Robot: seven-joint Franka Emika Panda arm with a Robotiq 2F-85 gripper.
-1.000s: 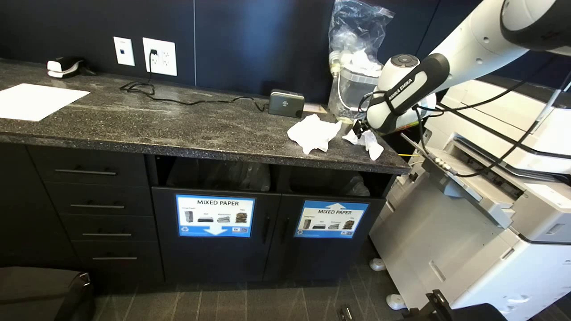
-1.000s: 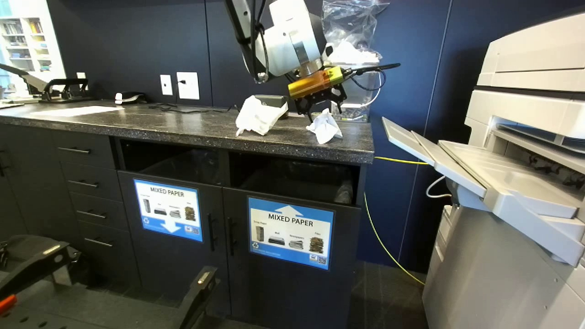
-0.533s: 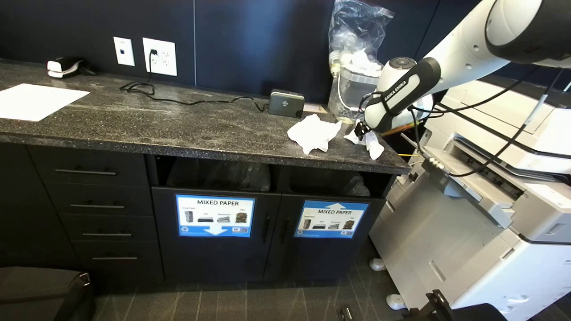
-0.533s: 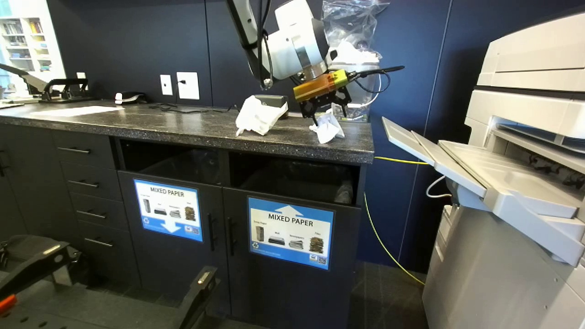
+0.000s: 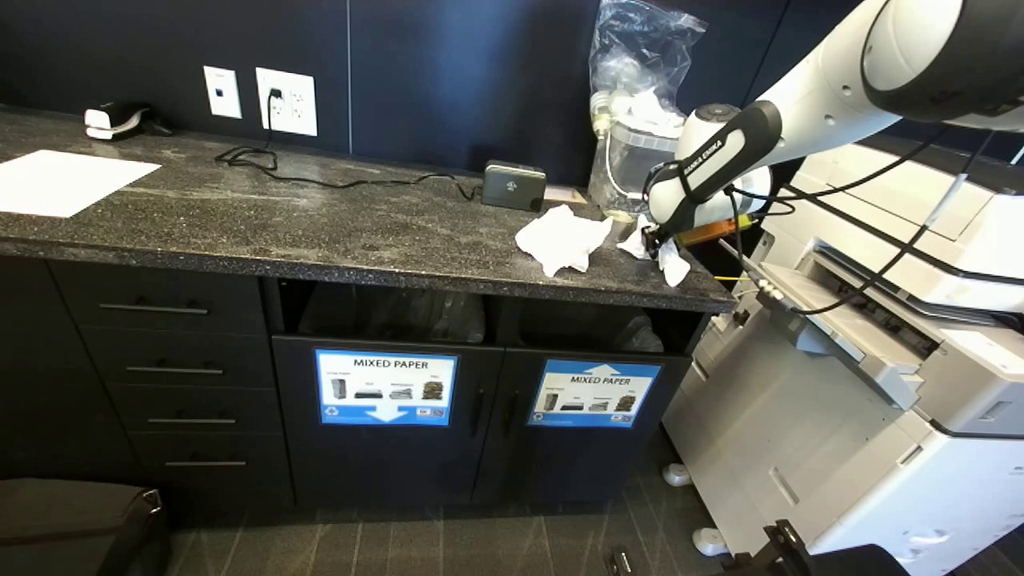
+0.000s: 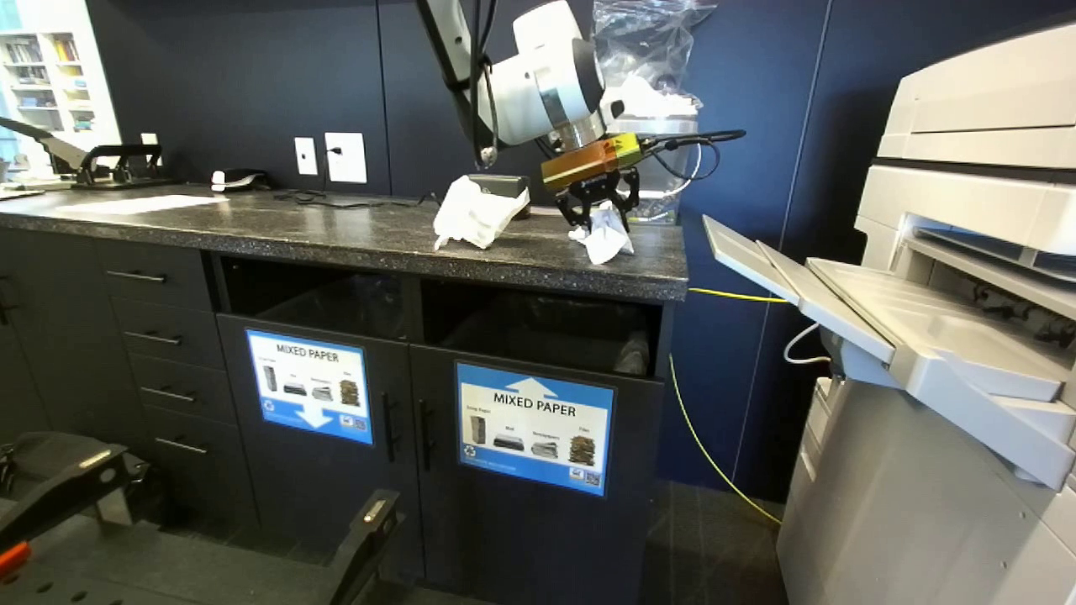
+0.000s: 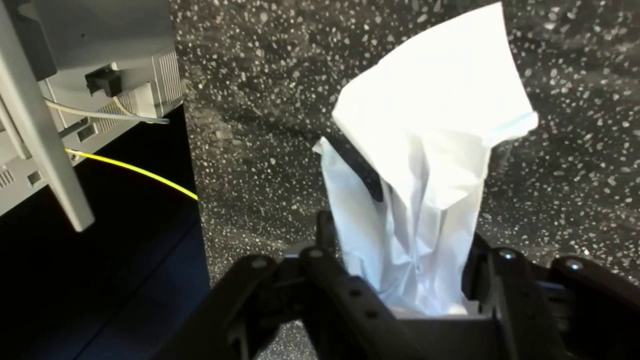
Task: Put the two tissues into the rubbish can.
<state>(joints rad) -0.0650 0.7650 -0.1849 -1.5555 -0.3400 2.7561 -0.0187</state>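
One crumpled white tissue (image 5: pixel 674 266) lies near the counter's end in both exterior views (image 6: pixel 609 245). In the wrist view the tissue (image 7: pixel 435 95) stands up between my fingers. My gripper (image 6: pixel 603 222) is low over it, with a finger on either side, partly open; it also shows in the wrist view (image 7: pixel 402 240). The fingertips are partly hidden. The other tissue (image 5: pixel 562 238) lies apart on the counter, also seen in an exterior view (image 6: pixel 475 214). Below are two dark bin slots (image 5: pixel 592 324) (image 5: pixel 392 312), both signed "MIXED PAPER"; which is the rubbish can I cannot tell.
A small dark box (image 5: pixel 513 186) stands behind the tissues. A clear bucket (image 5: pixel 640 160) with a plastic bag is at the wall. A printer (image 6: pixel 941 353) stands beyond the counter's end. A flat paper sheet (image 5: pixel 72 182) lies far along the counter.
My gripper has shifted slightly and come lower around the tissue, its fingers somewhat closer together. That tissue has moved slightly. The other tissue has not moved.
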